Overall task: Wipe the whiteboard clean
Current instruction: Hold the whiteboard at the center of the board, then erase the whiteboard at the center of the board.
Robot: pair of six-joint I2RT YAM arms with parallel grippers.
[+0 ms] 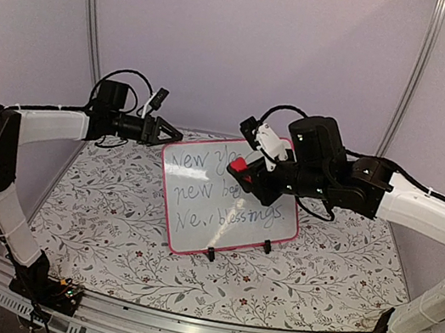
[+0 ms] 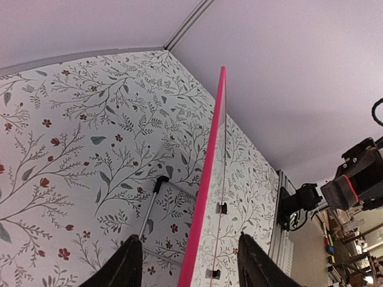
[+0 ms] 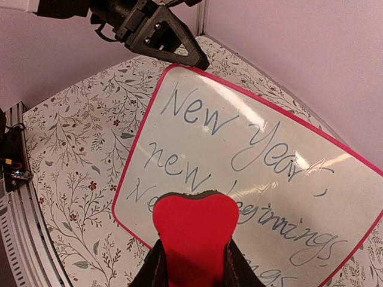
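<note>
A large white rectangular whiteboard [image 1: 228, 211] with a thin pink-red rim stands tilted on small black clip feet [image 1: 210, 254] mid-table, on a floral-patterned table cover [image 1: 109, 224], its face covered in handwriting. The right gripper [image 3: 194, 263] pinches a small red eraser block [image 3: 192, 230] close in front of the writing. The left gripper [image 2: 185, 263] straddles the board's top-left edge, jaws part open and touching nothing. Wiping before that clamp lands would likely topple or skid the board, and a misjudged pinch could shove it.

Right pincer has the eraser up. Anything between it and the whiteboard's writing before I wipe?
Nothing visible. The red eraser in the right pincer faces the whiteboard on its written side, with no object between. The left pincer straddles the board's edge at an upper corner, off the writing.
</note>
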